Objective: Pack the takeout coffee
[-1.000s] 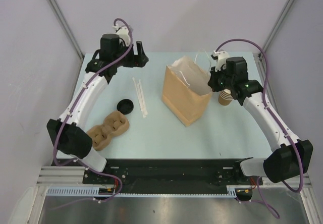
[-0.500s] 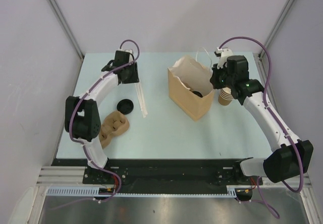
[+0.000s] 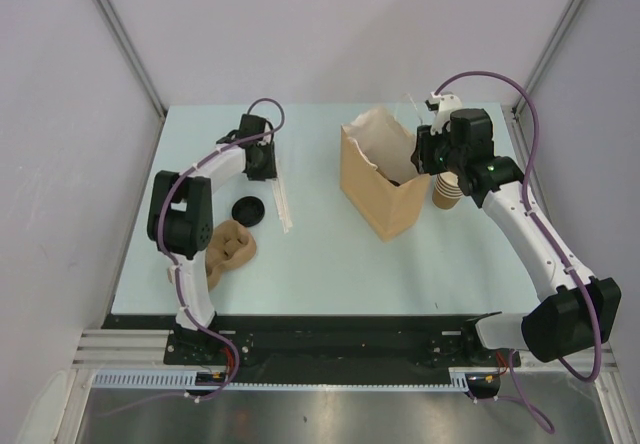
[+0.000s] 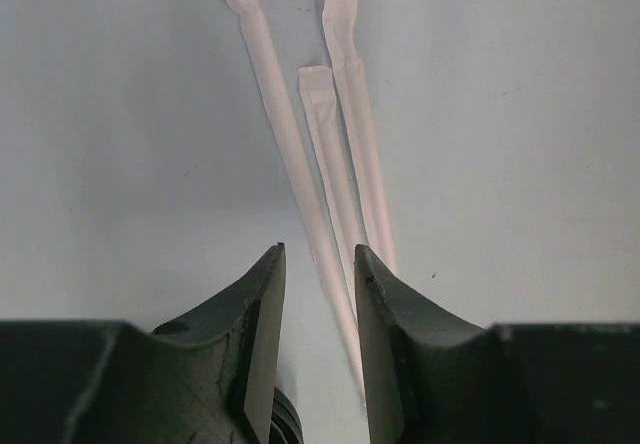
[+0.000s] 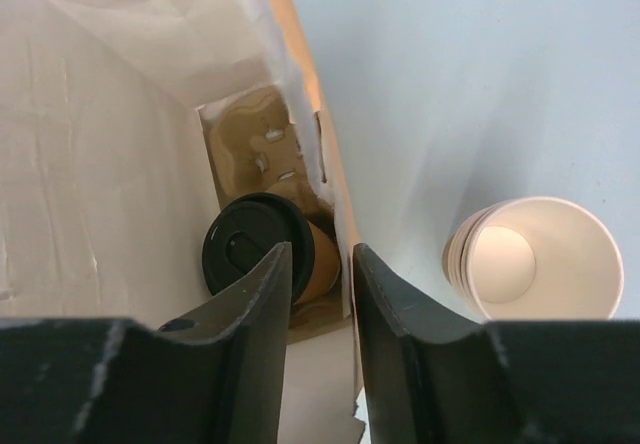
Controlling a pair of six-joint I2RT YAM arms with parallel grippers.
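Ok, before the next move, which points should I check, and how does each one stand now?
1. Coffee inside the bag: ok, it sits at the bottom.
2. Lid on the coffee: ok.
3. Coffee standing upright: cannot tell.
4. Bag upright on the table: ok.
5. Right gripper on the bag rim: ok, rim runs between its close fingers.
6. Left gripper away from the bag: ok, above the straws.
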